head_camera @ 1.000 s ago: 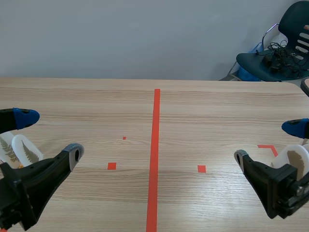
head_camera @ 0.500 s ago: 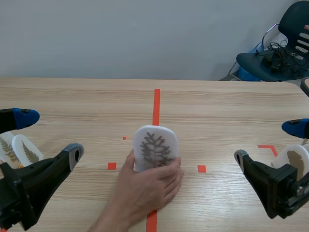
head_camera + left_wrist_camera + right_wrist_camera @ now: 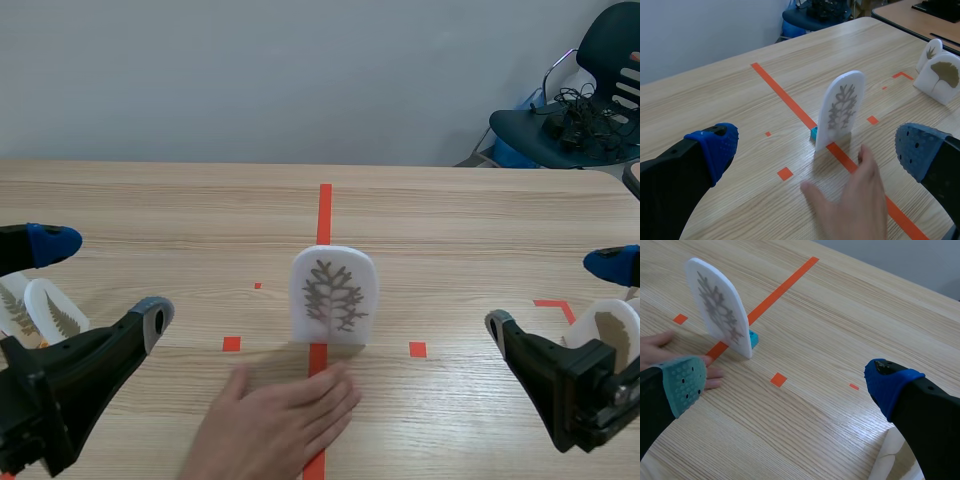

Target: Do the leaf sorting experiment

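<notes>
A white arched card with a dark branching leaf (image 3: 334,296) (image 3: 841,111) (image 3: 718,307) stands upright on the central red tape line, held by a small blue stand (image 3: 814,133) (image 3: 754,339). A person's hand (image 3: 272,420) (image 3: 852,200) (image 3: 662,348) lies flat on the table just in front of the card, not touching it. My left gripper (image 3: 60,290) (image 3: 817,150) is open at the table's left side, well away from the card. My right gripper (image 3: 590,310) (image 3: 790,380) is open at the right side, also apart from it.
Two white fern-leaf cards (image 3: 38,310) stand by the left gripper. White cards with a brown fan-shaped leaf (image 3: 612,335) (image 3: 940,75) stand by the right gripper. A chair with cables (image 3: 580,110) is beyond the table's far right corner.
A hand came in from the near edge, set the leaf card upright on the red line, then let go and drew back. Neither arm has moved.
</notes>
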Robot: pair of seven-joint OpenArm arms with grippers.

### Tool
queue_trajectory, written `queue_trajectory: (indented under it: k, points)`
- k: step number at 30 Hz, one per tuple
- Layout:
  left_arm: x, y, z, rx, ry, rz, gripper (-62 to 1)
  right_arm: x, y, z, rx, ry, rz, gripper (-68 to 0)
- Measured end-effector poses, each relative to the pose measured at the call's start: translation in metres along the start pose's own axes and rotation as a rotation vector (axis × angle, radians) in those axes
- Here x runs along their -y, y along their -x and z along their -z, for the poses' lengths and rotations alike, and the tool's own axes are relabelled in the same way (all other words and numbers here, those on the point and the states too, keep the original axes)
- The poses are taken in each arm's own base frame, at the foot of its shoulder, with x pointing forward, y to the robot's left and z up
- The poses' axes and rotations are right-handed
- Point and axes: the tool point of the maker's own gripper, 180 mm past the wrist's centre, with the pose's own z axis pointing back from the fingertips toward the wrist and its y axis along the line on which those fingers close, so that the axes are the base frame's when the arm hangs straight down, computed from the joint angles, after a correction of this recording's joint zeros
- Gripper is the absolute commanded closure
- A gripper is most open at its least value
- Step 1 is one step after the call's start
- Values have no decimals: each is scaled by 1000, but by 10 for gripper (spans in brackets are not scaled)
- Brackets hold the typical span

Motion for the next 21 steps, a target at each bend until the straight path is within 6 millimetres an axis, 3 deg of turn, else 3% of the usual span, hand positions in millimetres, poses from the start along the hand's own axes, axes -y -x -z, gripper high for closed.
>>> queue_trajectory:
  k: [5,11,19,21]
  points:
    - [0,17,4,-105,7,11,-623,0,0,0,1,0,0,-679]
    - [6,18,25,-69,35,4,-623,0,0,0,2,0,0,-679]
    - [17,90,67,-191,100,38,-623,0,0,0,2,0,0,-679]
    - [14,99,82,-176,102,40,-623,0,0,0,2,0,-1,-679]
